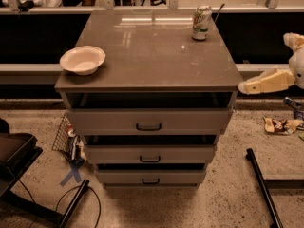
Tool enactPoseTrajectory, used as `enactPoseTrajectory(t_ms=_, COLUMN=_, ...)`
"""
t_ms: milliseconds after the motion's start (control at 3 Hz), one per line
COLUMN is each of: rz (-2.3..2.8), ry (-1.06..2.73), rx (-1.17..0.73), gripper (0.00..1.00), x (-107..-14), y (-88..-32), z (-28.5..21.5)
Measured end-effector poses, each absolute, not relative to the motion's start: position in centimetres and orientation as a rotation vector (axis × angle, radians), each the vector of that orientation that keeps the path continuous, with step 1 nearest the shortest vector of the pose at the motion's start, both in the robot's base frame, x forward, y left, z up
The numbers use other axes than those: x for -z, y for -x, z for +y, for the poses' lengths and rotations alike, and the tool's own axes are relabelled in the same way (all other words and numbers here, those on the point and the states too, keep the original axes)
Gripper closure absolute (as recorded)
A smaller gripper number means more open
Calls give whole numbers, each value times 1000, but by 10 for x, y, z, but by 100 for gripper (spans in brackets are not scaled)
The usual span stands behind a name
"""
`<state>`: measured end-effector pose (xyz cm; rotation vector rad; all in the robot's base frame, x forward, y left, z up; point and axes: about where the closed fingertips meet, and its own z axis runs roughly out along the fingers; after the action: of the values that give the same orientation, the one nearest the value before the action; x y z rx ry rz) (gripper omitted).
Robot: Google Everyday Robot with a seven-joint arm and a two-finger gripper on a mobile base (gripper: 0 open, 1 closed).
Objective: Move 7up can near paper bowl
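The 7up can (201, 22) stands upright at the far right corner of the brown cabinet top (152, 56); it is white and green with a silver top. The paper bowl (82, 59) is off-white and sits near the front left edge of the same top. My gripper (248, 85) is cream-coloured and reaches in from the right, level with the front right edge of the cabinet top and just off it. It is well in front of the can, holds nothing and touches nothing.
The cabinet has three drawers (148, 122) with dark handles, each slightly open. A counter edge (152, 7) runs behind it. On the floor are a wire basket (66, 139) at left, cables and a black frame (28, 184), a black bar (263, 186) and wrappers (282, 125) at right.
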<state>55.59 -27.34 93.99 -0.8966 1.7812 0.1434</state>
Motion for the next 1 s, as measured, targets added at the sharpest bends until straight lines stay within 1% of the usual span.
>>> enactPoseTrajectory(t_ms=333, rz=1694, ry=763, rx=-90, gripper=0, x=-956, y=-587, z=-277)
enactPoseTrajectory(t_ms=667, rz=1665, ry=679, rx=-19, gripper=0, x=-971, y=-602, z=-292)
enactPoseTrajectory(t_ms=1000, rz=1660, ry=672, rx=-28, gripper=0, x=-970, y=-606, z=-290)
